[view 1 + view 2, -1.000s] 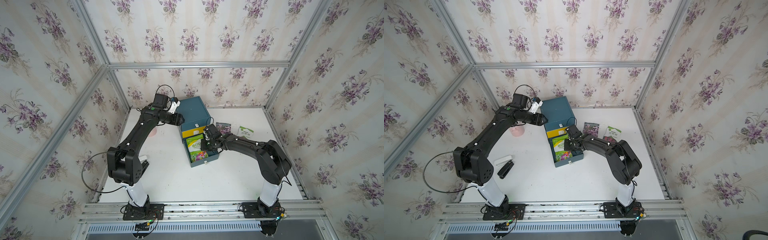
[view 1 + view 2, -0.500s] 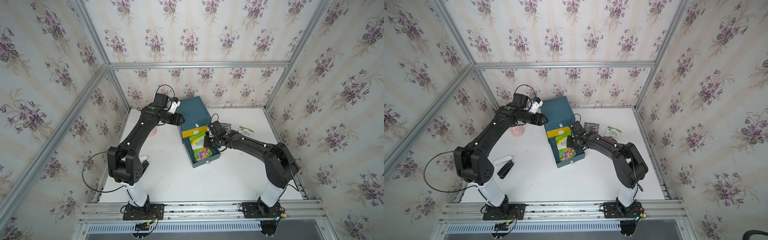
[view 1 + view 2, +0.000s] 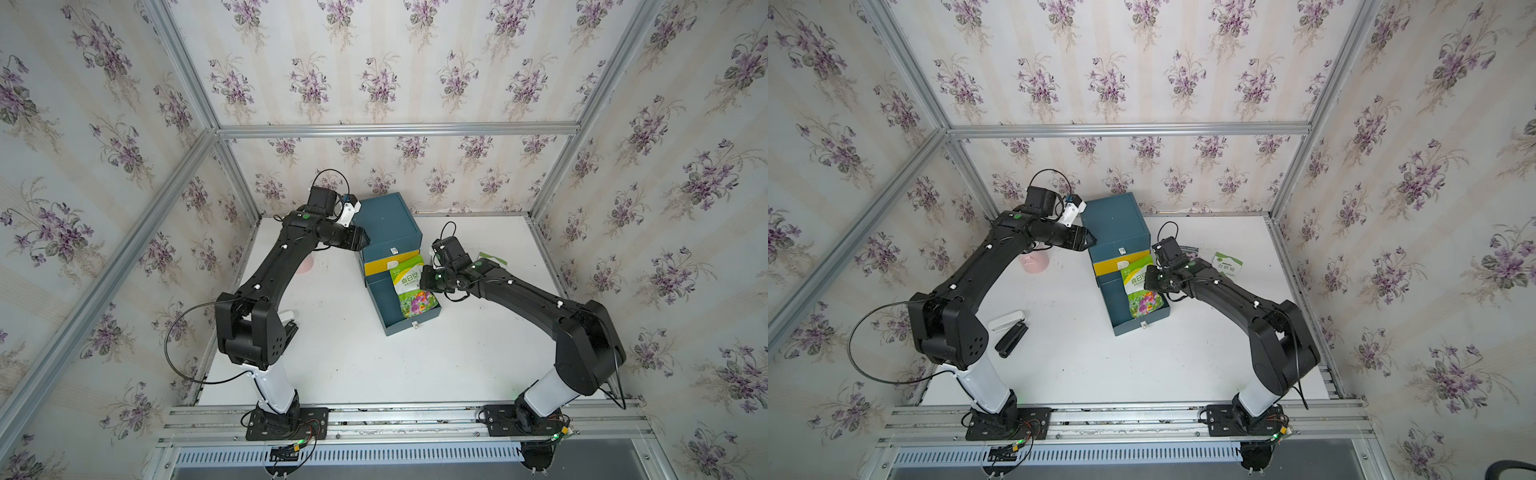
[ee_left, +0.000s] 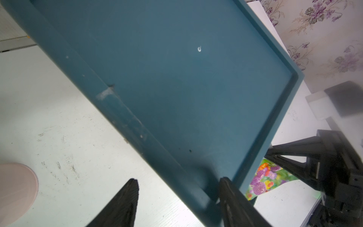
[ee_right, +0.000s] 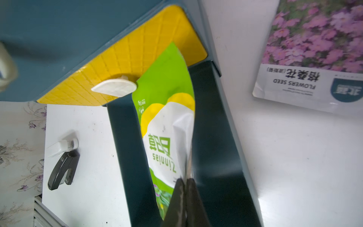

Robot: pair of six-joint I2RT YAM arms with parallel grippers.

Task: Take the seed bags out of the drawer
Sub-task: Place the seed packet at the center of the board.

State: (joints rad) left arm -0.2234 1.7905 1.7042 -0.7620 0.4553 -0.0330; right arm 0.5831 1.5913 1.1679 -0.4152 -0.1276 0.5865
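Right pincer (image 5: pixel 184 179) clamps the green-yellow seed bag (image 5: pixel 167 118), drawer (image 5: pixel 214 157) beneath it; left pincer (image 4: pixel 178 178) is open at the cabinet (image 4: pixel 176 78) rim.

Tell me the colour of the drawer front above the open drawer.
Yellow front, with a diamond grid; clearest in right wrist view.
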